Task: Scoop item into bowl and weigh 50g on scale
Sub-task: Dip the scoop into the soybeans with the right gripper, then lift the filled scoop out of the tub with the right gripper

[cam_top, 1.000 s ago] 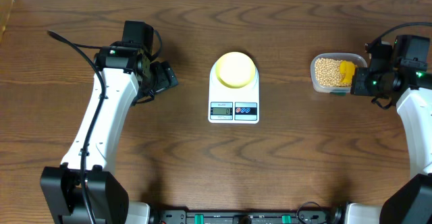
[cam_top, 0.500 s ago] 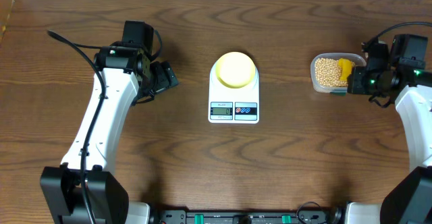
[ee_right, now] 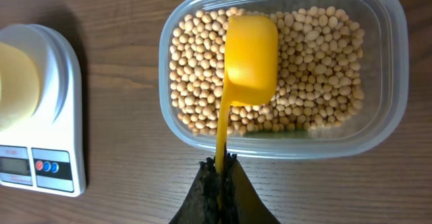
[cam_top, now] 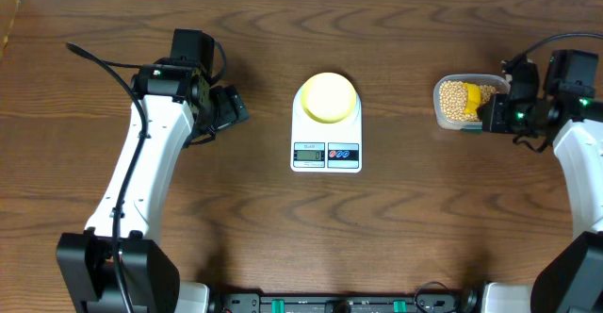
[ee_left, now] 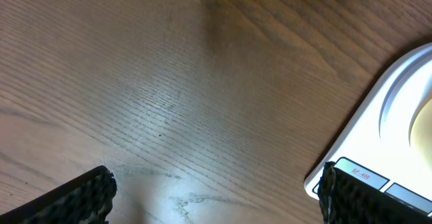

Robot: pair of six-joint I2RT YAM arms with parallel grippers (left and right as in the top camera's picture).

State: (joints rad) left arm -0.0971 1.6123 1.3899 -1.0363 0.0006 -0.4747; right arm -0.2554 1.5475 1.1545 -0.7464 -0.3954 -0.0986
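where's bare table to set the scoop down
Bare wood between the scale and the tub, between the left arm and the scale, and in front of the scale. Crowded around the tub, where the scoop sits.

The dark brown wooden tabletop (cam_top: 396,238) showed bold grain and a low sheen. The white rounded-rectangular plastic scale (cam_top: 326,136) looked smooth and glossy; the small pale yellow bowl (cam_top: 327,97) on it looked matt. The clear plastic tub (ee_right: 388,116) had shiny walls, the small tan beans (ee_right: 310,69) a dull skin. The bright yellow plastic scoop (ee_right: 251,59) was smooth. The black pads (ee_left: 75,196) of the left gripper (ee_left: 216,197) were finely ribbed.
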